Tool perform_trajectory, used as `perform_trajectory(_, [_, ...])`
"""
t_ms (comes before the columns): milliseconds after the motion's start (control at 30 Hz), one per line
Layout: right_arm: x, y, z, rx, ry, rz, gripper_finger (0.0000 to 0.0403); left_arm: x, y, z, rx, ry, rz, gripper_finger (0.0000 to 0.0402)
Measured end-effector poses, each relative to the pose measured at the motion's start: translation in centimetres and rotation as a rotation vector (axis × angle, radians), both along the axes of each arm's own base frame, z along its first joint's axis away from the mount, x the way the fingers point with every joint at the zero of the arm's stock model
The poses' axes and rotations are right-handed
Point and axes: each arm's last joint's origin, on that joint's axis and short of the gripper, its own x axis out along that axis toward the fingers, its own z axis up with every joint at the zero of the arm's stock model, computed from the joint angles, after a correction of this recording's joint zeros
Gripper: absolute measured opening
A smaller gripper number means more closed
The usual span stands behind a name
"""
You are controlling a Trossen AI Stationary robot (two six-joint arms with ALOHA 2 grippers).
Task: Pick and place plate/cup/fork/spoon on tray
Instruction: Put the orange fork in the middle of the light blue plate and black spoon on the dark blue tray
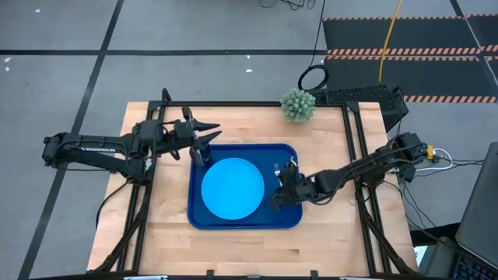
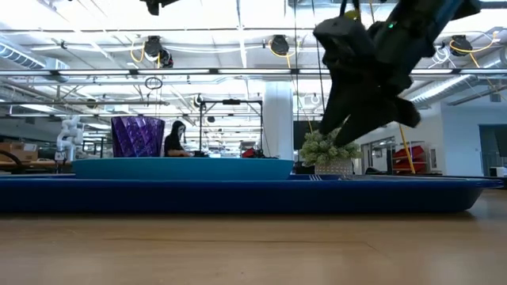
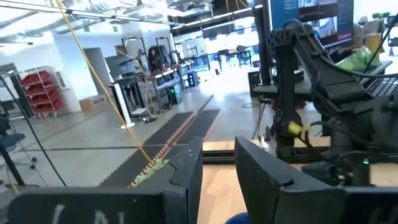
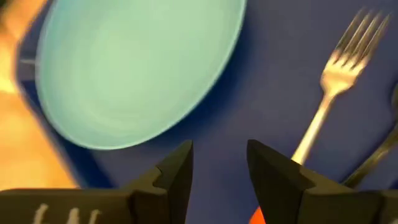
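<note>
The dark blue tray [image 1: 289, 218] lies at the table's middle. The light-blue plate [image 1: 232, 187] rests flat in it, and the purple cup [image 1: 201, 154] stands upright in its far left corner. The fork [image 4: 339, 68] and the dark spoon [image 4: 380, 152] lie on the tray floor right of the plate. My right gripper [image 4: 219, 171] is open and empty, raised above the fork's orange handle end [image 4: 258, 216]; in the low view [image 2: 346, 131] it hangs clear of the tray. My left gripper [image 1: 212, 132] is open and empty, above and just beyond the cup.
A small green potted plant [image 1: 298, 105] stands at the table's far edge, right of centre. Bare wood shows left, right and near of the tray. A black frame [image 1: 354, 155] runs along the table's sides.
</note>
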Motion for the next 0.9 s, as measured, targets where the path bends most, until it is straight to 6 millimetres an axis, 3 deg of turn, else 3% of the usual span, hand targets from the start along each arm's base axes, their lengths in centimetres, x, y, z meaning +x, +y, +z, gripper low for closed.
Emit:
perform_trajectory(167, [0.7, 0.8, -0.8, 0.071, -0.018, -0.091, 0.0133, 0.0, 0.0, -0.2, -0.014, 0.019, -0.002, 0.0097])
perform_trajectory(300, [3.0, 1.7, -1.8, 0.102, 0.020, -0.089, 0.0114, 0.1, -0.1, -0.7, 0.010, 0.072, -0.014, 0.0097])
perform_trajectory(433, [5.5, 2.5, -1.0, 0.074, 0.070, -0.033, 0.0108, 0.1, -0.2, -0.9, 0.043, 0.106, -0.017, 0.0097])
perform_trajectory(600, [4.0, 2.4, 2.0, 0.013, 0.264, -0.091, 0.0108, 0.0, -0.2, -0.8, 0.119, 0.118, -0.012, 0.0097])
perform_trajectory(700, [2.6, 2.2, 3.9, 0.048, 0.265, -0.192, 0.0107, 0.0, 0.0, -0.4, 0.144, 0.079, 0.000, 0.0097])
perform_trajectory(800, [2.9, 2.9, 4.0, 0.129, 0.243, -0.213, 0.0107, -0.1, 0.1, 0.1, 0.176, 0.041, 0.015, 0.0097])
perform_trajectory(900, [4.8, 4.4, 2.3, 0.168, 0.242, -0.156, 0.0107, -0.1, 0.4, 0.6, 0.208, -0.008, 0.034, 0.0097])
